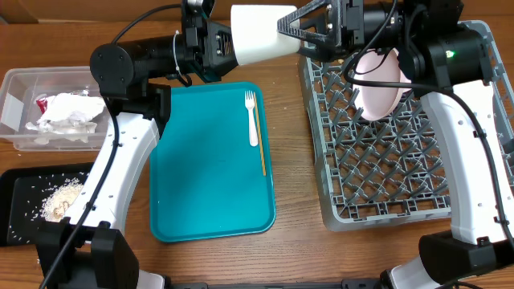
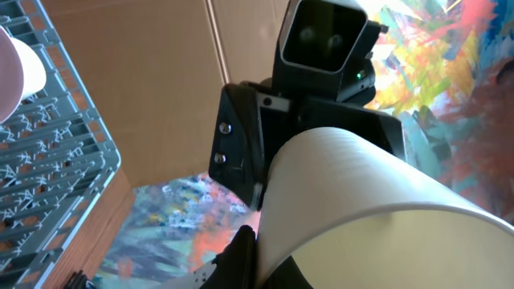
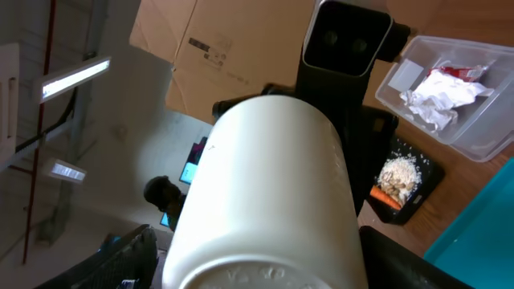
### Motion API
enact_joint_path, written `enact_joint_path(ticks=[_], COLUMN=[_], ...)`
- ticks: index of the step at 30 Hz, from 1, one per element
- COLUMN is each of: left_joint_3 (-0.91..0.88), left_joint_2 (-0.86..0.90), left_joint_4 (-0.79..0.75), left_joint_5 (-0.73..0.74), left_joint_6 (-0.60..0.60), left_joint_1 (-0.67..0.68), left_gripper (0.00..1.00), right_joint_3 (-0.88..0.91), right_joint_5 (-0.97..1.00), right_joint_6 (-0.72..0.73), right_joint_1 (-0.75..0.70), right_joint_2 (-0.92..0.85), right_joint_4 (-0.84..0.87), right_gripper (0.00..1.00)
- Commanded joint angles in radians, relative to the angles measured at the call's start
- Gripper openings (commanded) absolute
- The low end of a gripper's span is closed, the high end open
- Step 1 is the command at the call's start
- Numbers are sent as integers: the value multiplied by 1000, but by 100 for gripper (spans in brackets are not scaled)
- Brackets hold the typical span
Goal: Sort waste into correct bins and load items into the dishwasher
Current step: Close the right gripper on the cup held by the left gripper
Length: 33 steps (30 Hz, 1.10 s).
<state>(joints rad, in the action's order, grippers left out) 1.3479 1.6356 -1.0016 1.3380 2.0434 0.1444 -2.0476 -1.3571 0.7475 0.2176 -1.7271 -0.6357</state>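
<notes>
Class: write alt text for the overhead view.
The left end effector holds a white cup up to the right end effector. Below lie a teal tray with a fork and a grey rack with a pink plate.

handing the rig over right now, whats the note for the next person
Left gripper: jaws shut on the white cup, held in the air beyond the teal tray's far edge.
Right gripper: jaws straddle the cup's other end; cannot tell whether they grip it.
Done: pink plate stands in the grey rack. Napkins and red wrapper are in the clear tub. Crumbs are in the black tray.
Left: probably pass the cup over and rack it. White fork and a thin yellow stick lie on the teal tray. A bowl is in the grey rack.
</notes>
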Motion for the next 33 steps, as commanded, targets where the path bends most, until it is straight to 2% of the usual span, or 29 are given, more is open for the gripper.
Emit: enact_joint_path(ticks=[1,12,17,21,33], left_joint_3=[7,7,7,7,7], left_joint_2=[7,7,7,11,12], left_joint_4=[3,6,6,6,6], left_joint_5=[77,69,60,47,38], left_joint_6=[26,25,21,21,21], left_joint_1=[8,7,6,6,1], left_gripper=[4,4,4,4,4], right_joint_3=[-5,-5,-5,-5,-5], right_joint_5=[-1,-17,-36,-62,-77], right_joint_6=[-13,-14,-14,-14,-14], right_joint_1=[8,26,26,26,26], right_joint_2=[9,9,9,9,9], right_joint_4=[26,17,-2,-3,-5], right_gripper=[80,75,77,84,83])
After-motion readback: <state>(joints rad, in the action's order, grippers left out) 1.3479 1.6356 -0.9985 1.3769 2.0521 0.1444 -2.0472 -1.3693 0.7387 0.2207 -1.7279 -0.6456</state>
